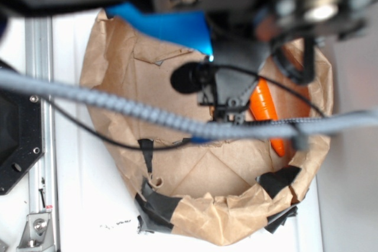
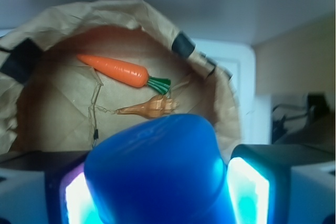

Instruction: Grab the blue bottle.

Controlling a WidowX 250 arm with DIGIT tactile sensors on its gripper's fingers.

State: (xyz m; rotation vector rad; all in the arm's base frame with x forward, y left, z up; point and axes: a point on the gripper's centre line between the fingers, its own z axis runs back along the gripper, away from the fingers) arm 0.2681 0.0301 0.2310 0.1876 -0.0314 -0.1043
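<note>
On the left of the exterior view a metal rail [image 1: 40, 87] runs along the white table [image 1: 77, 205], and a grey braided cable [image 1: 118, 107] crosses in front of the shallow brown paper bag [image 1: 195, 205], patched with black tape [image 1: 156, 205] at its rolled rim. Further right, the blue bottle [image 1: 171, 28] shows as a bright patch near the bag's upper edge, partly behind the blurred arm, with the gripper [image 1: 227, 107] and the orange carrot [image 1: 266, 104] beyond it. In the wrist view, reading across, the carrot [image 2: 118, 71] lies on the bag floor, the tan seashell [image 2: 152, 107] just beside its green top, and the blue bottle [image 2: 157, 174] fills the lower centre, sitting between the two fingers [image 2: 247, 190], which glow with its reflected colour on both sides. The jaws look closed on the bottle's wide body, so the grasp appears made; judging by the carrot and shell lying well below, the bottle may already be lifted clear, though that is not certain. Left to confirm is a secure hold. The bottle's neck and lower end are cut off, the actual contact of pads with plastic is hidden, and the exterior view is largely blocked by out-of-focus hardware.
</note>
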